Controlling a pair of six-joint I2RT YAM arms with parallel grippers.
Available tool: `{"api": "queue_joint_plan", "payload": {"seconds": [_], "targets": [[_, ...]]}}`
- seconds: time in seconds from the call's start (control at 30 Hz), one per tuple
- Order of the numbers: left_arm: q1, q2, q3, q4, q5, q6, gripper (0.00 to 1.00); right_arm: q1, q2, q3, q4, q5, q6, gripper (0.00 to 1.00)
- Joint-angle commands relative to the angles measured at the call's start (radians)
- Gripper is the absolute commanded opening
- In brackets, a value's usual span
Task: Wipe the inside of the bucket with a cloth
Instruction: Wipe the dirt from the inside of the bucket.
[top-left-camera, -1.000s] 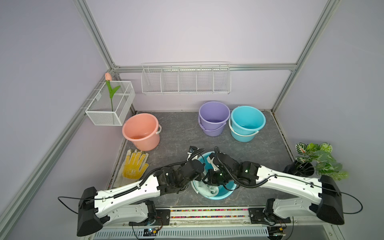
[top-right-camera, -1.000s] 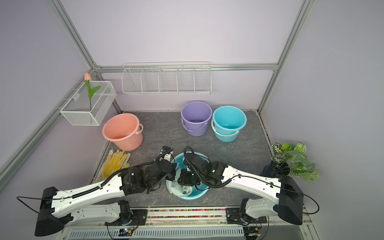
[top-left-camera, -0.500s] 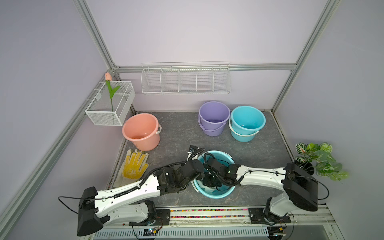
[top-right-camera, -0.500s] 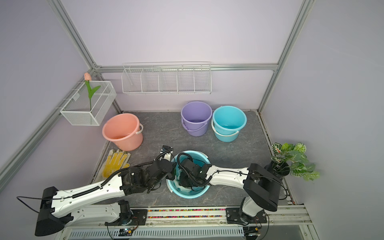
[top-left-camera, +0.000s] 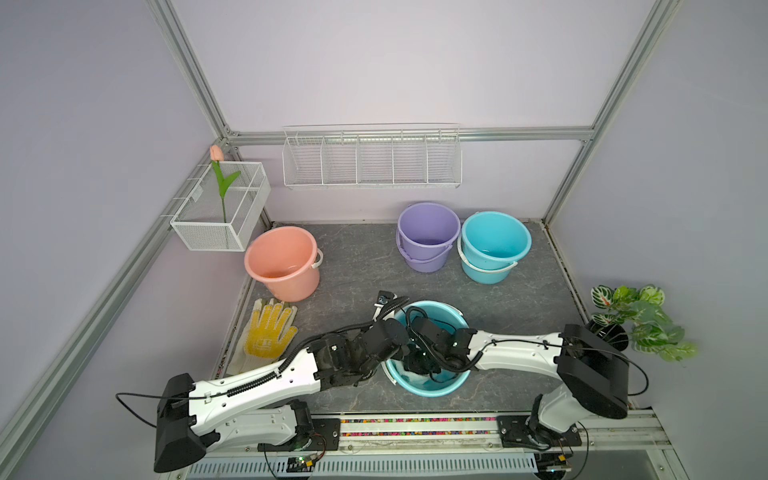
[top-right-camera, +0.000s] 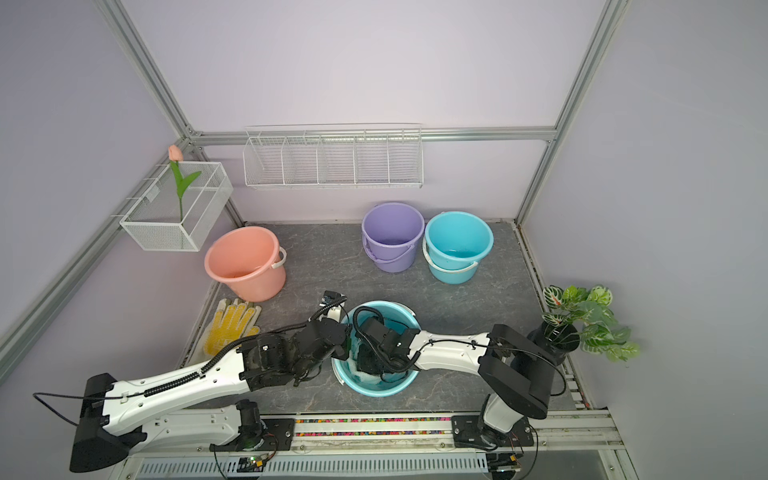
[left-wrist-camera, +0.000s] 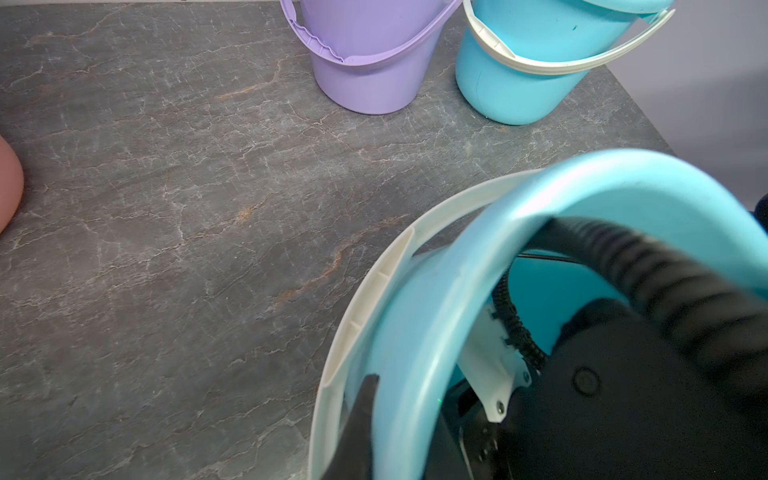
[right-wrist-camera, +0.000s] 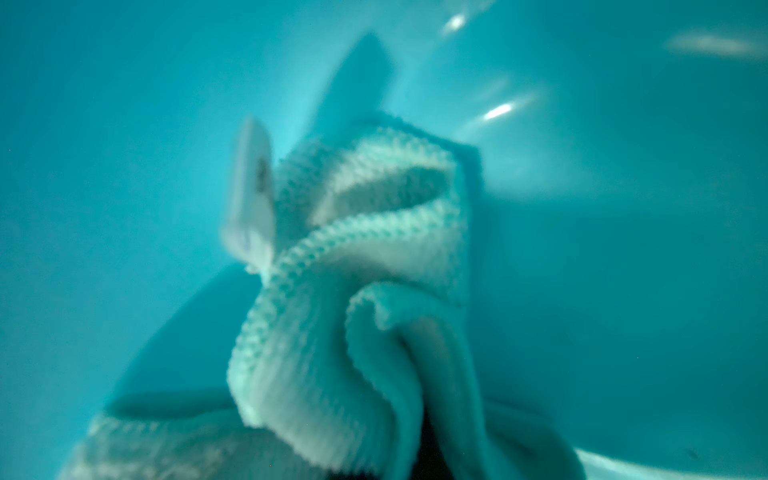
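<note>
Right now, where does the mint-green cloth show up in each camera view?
Top view: cloth, a pale patch low inside the near blue bucket.
Top view: cloth again at that bucket's bottom.
Left wrist: not in it; the bucket's rim shows.
Right wrist: cloth bunched mid-picture against the blue inner wall.
Shared landmark: the near blue bucket, in all four.
</note>
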Motion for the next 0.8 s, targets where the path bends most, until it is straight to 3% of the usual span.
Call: {"api": "queue_joint_plan", "payload": {"seconds": [0.0, 0.37, 0.57, 0.77], "targets": [[-0.011, -0.010, 0.024, 0.020, -0.003, 0.012, 0.00, -0.010, -0.069, -0.012, -0.077, -0.017, -0.002, 0.07], [-0.011, 0.004, 0.022, 0.033, -0.020, -0.012, 0.00, -0.006, -0.297, 0.019, -0.025, -0.100, 0.128, 0.07], [-0.011, 0.015, 0.027, 0.046, -0.014, -0.010, 0.00, -0.003, -0.386, -0.035, 0.099, -0.021, 0.288, 0.07], [-0.011, 0.024, 0.036, 0.058, -0.005, -0.003, 0.00, 0.011, -0.416, -0.102, 0.196, 0.164, 0.545, 0.07]]}}
